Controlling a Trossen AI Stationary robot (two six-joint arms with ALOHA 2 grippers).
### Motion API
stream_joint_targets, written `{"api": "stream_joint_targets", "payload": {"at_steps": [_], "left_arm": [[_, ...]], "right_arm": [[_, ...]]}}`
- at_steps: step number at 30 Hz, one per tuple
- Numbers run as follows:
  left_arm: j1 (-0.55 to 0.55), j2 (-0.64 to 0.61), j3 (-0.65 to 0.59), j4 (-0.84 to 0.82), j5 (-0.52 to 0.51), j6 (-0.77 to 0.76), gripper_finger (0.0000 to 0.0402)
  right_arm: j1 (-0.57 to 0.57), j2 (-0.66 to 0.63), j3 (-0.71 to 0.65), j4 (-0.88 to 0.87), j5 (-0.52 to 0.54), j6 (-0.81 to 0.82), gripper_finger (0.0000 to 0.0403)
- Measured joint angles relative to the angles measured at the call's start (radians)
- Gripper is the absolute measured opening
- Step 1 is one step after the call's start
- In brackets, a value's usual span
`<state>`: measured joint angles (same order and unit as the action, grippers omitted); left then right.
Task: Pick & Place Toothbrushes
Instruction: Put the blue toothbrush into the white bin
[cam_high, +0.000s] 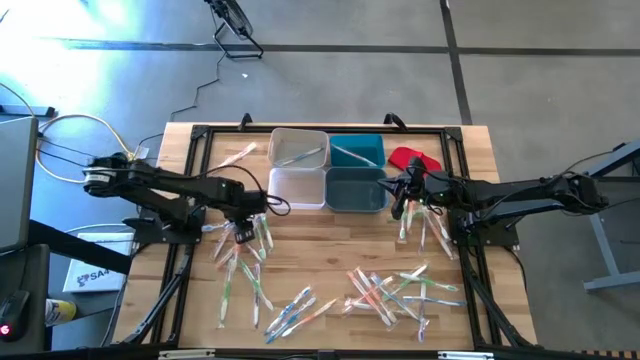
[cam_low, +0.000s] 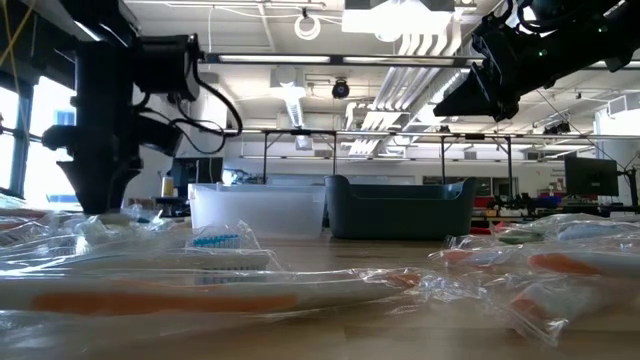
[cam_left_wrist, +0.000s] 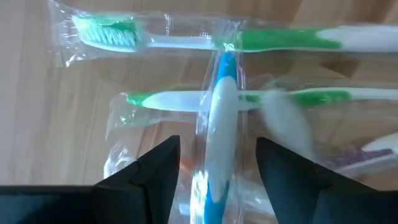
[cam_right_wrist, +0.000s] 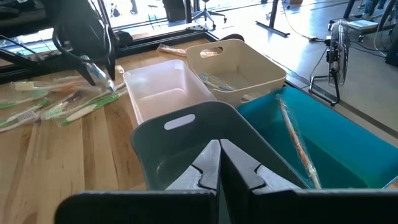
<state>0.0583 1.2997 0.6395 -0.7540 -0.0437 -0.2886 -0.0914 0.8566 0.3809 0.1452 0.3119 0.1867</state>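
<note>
I am looking past the left gripper (cam_left_wrist: 214, 171) first: its fingers are standing wide apart with nothing between the pads, straddling a blue-and-white toothbrush (cam_left_wrist: 222, 118) in a clear wrapper that is lying on the wooden table (cam_high: 330, 250). That brush is crossing over two green-handled toothbrushes (cam_left_wrist: 249, 40) lying side by side just beyond it.

I am judging these as very light and stiff, but the loose film will be slippery and crinkly, so I am planning to close across the middle of the handle rather than the wrapper's edge or the bristle end.

More toothbrushes (cam_high: 390, 292) are scattered in heaps along the near side of the table and beside the right arm. Farther out, the four bins (cam_high: 327, 170) are sitting together, and a few brushes are already lying in the beige and teal ones.

The right gripper (cam_right_wrist: 219, 163) is hanging above the dark grey bin (cam_right_wrist: 186, 143), fingers pressed together and carrying nothing.
</note>
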Motion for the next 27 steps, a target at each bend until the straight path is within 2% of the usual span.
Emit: {"api": "stream_joint_targets", "payload": {"at_steps": [15, 27], "left_arm": [[0.000, 0.028, 0.000, 0.025, -0.001, -0.007, 0.0202], [0.000, 0.028, 0.000, 0.056, 0.005, -0.007, 0.0093]], "right_arm": [[0.000, 0.000, 0.000, 0.000, 0.000, 0.000, 0.0002], [0.000, 0.000, 0.000, 0.001, 0.000, 0.000, 0.0002]]}}
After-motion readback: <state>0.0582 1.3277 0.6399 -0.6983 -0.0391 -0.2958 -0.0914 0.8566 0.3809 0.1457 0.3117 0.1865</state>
